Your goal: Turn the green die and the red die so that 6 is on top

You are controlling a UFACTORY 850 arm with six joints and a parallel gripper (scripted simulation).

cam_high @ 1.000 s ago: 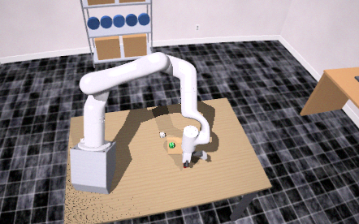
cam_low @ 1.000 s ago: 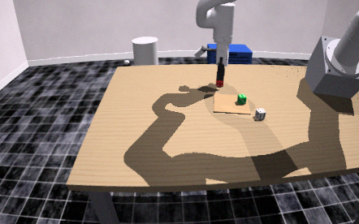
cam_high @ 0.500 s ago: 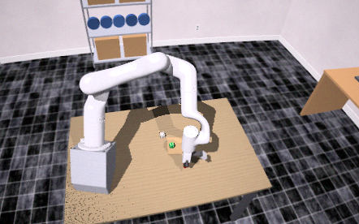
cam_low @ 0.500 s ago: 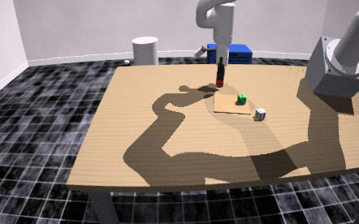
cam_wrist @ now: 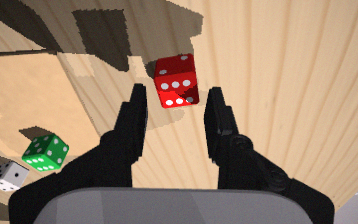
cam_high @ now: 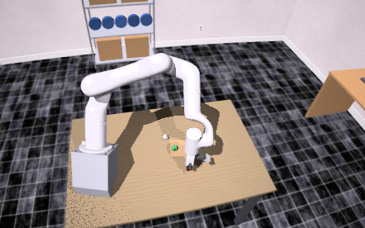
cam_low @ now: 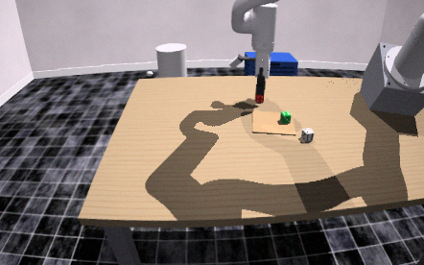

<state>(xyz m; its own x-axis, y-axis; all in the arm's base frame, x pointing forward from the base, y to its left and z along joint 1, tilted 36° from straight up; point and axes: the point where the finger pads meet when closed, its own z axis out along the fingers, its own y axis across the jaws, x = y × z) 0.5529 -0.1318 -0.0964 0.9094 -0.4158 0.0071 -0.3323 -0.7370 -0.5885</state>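
The red die (cam_low: pixel 259 99) (cam_wrist: pixel 177 82) is off the mat, on the bare table. In the wrist view it shows a two-pip face and a six-pip face; which is on top I cannot tell. My gripper (cam_high: pixel 189 166) (cam_low: pixel 260 94) (cam_wrist: pixel 176 101) is partly open, with its fingertips on either side of the die and a gap at each side. The green die (cam_high: pixel 174 148) (cam_low: pixel 285 117) (cam_wrist: pixel 46 152) sits on the thin tan mat (cam_high: pixel 179 154) (cam_low: pixel 267 125) (cam_wrist: pixel 26 90). The white die (cam_high: pixel 165 137) (cam_low: pixel 307 135) (cam_wrist: pixel 8 176) stands off the mat, near its corner.
The wooden table (cam_high: pixel 145 194) (cam_low: pixel 135 144) carries the arm's grey base block (cam_high: pixel 93 171) (cam_low: pixel 399 91) at one end. Arm shadows cross the table. A shelf rack (cam_high: pixel 122 33) and a second desk (cam_high: pixel 352 84) stand away from the table.
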